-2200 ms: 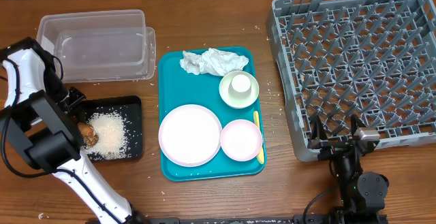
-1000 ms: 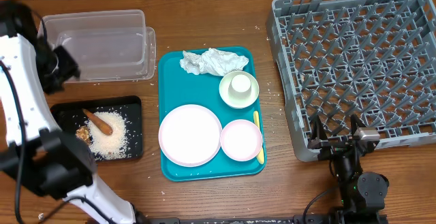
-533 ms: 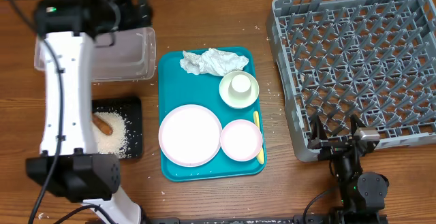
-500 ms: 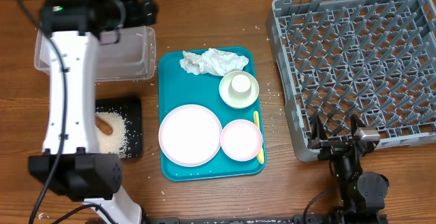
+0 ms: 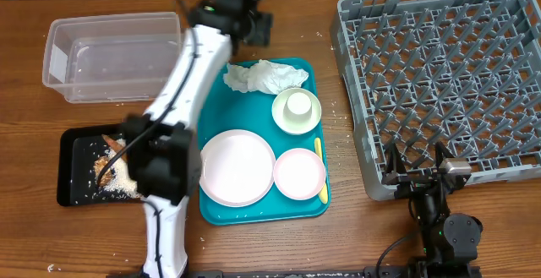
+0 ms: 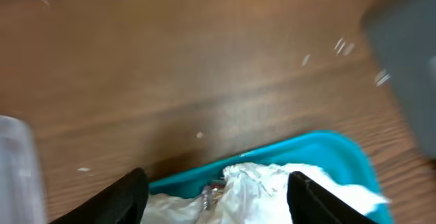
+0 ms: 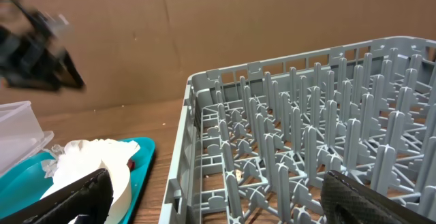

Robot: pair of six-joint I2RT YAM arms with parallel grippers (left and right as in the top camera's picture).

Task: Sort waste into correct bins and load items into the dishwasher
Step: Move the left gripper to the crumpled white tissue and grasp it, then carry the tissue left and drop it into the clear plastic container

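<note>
The left gripper (image 6: 218,191) hangs with its 2 fingers apart over 1 crumpled white napkin (image 5: 264,77) at the far end of 1 teal tray (image 5: 210,88), which also carries 1 dinner plate (image 5: 237,167), 1 pink dish (image 5: 299,174), 1 bowl (image 5: 280,114) holding 1 cup (image 5: 297,104) and 1 yellow spoon (image 5: 319,155), while the right gripper (image 5: 414,173) gapes empty at the near edge of 1 grey dish rack (image 5: 439,67).

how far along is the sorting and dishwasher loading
Done: rice and brown food scraps lie in the black tray. In hand: the left hand hovers open by the napkin, holding nothing. Left: napkin, plate, pink dish, bowl with cup and yellow spoon all sit on the teal tray; the rack holds no dishes; the right hand sits open by the rack.
</note>
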